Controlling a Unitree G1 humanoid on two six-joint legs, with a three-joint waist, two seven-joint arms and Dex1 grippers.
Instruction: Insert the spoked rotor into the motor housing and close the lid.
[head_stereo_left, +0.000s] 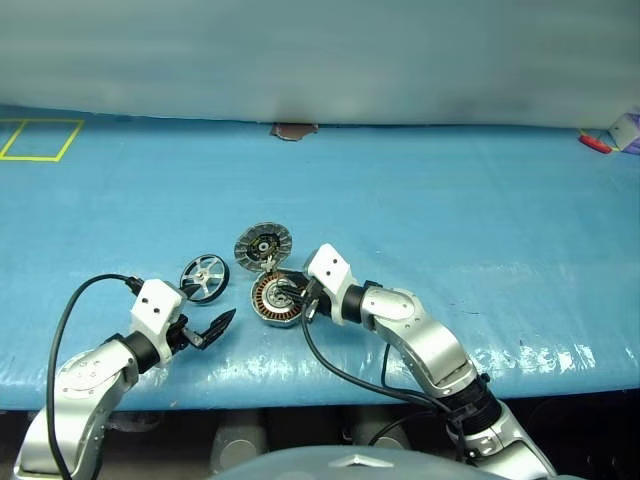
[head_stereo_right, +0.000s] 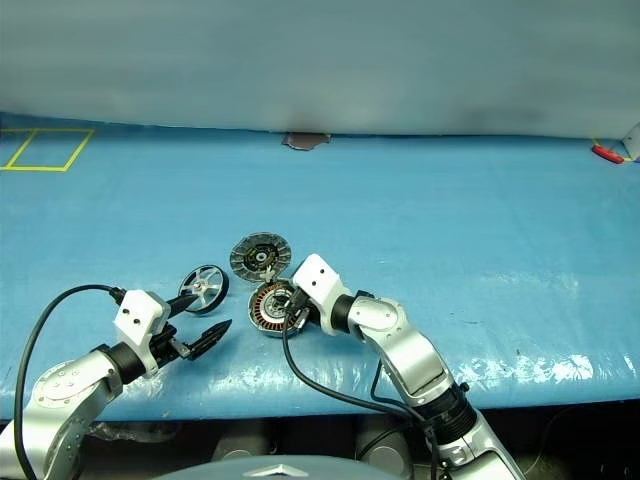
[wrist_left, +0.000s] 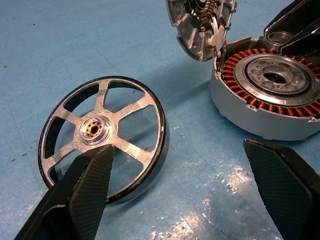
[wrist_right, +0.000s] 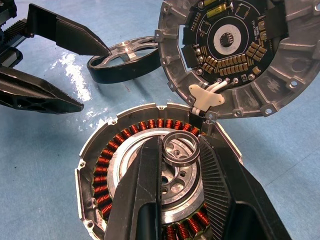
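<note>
Blue table (head_stereo_left: 480, 220) with spoked rotor (head_stereo_left: 204, 275), motor housing (head_stereo_left: 274, 299)

— What's the setting?
— A long table (head_stereo_left: 480, 200) covered in a bright blue sheet, glossy near its front edge where light glares off it.
— Behind it?
— A pale grey-blue backdrop (head_stereo_left: 320, 50), possibly a curtain. Yellow tape (head_stereo_left: 40, 140) marks a rectangle at the far left corner.

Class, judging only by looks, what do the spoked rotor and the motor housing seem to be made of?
Spoked rotor: seemingly bare machined metal, perhaps aluminium; silvery, scuffed spokes, dark outer rim, brass-coloured hub. Motor housing: matte grey, likely cast metal, ringed by glossy copper-orange wire windings.
</note>
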